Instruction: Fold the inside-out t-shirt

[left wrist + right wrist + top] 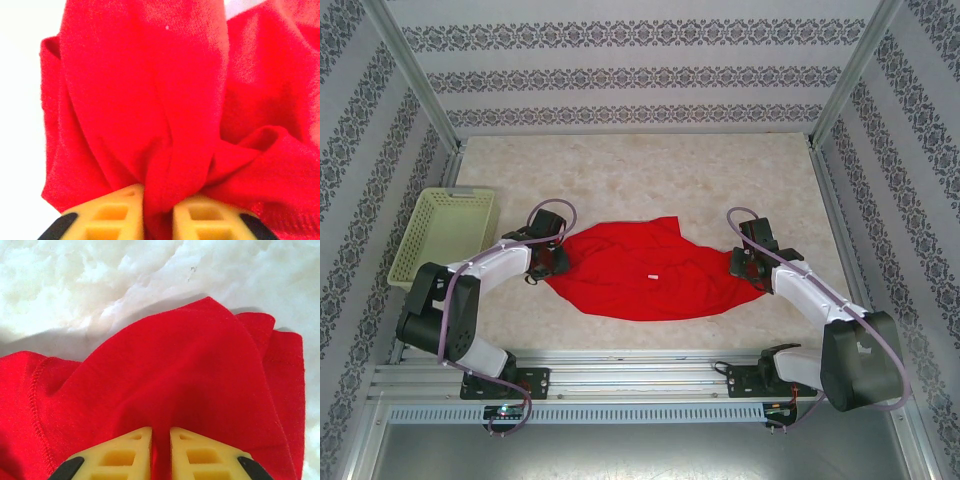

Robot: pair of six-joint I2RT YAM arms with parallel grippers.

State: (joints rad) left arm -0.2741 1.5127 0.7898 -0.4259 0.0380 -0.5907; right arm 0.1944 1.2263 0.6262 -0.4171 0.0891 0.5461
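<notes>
**Both jaws clamped on the red tee**

L side first: my left jaws are pinched down on a bunch of the t-shirt [620, 270] at its left edge. The wrist cam shows a thick gather of red cloth squeezed into the narrow slot btw my yellow fingers [107, 215], with folds fanning up and away from there.

R side, same story: my right jaws are clenched on a fold at the t-shirt's right edge. A thin ridge of cloth runs up from btw the yellow fingers [117, 455]. A stitched seam [35, 405] curves down the cloth to the left of that grip.

From overhead the t-shirt lies rumpled in a wide oval at approx. the middle of the marbled surface [650, 170]. It sits btw my two arms, nearer the front edge than the back. A small white tag [653, 275] sits near its middle.

The pale green basket [460, 190] stands at the far left of the surface, beside my left arm and apart from the cloth.
</notes>
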